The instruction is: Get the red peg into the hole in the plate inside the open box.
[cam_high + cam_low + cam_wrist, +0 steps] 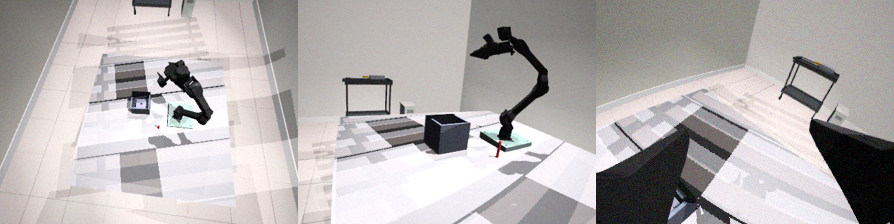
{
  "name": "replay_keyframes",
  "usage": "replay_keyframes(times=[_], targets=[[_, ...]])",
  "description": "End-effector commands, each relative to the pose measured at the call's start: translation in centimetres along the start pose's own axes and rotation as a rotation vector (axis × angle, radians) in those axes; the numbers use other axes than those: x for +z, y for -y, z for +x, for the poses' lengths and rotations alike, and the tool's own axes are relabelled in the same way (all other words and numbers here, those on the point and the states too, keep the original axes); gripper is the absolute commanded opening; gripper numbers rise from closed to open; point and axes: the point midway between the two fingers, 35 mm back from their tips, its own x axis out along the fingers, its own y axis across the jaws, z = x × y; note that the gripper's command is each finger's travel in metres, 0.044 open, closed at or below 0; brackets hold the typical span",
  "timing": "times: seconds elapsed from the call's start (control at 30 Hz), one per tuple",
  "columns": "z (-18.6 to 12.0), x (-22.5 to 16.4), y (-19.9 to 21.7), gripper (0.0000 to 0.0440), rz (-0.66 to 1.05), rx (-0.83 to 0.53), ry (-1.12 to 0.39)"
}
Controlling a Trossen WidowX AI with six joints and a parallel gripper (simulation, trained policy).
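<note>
The red peg (158,127) (499,149) stands nearly upright on the table, between the open box and the arm's base plate and nearer the front. The dark box (141,111) (455,140) stands left of it. A light plate (138,106) with a small dark spot shows at the box's bottom. A corner of the box shows at the lower left of the wrist view. My gripper (159,79) (470,55) (751,130) is wide open and empty, high above the table and far from the peg, pointing off toward the room. The peg is not in the wrist view.
The arm's pale green base plate (187,122) (522,141) lies right of the peg. Striped shadows and dark patches cross the table. A dark cart (151,3) (367,81) (816,70) and a pale bin (407,107) (839,115) stand beyond the table.
</note>
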Motion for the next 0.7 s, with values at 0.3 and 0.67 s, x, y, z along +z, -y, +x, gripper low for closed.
replay_keyframes(times=[0.3, 0.67], targets=[[1.2, -1.8, -5.8, 0.044, 0.196, 0.226, -0.099], [0.8, -4.3, -11.1, 0.044, 0.343, 0.399, -0.257]])
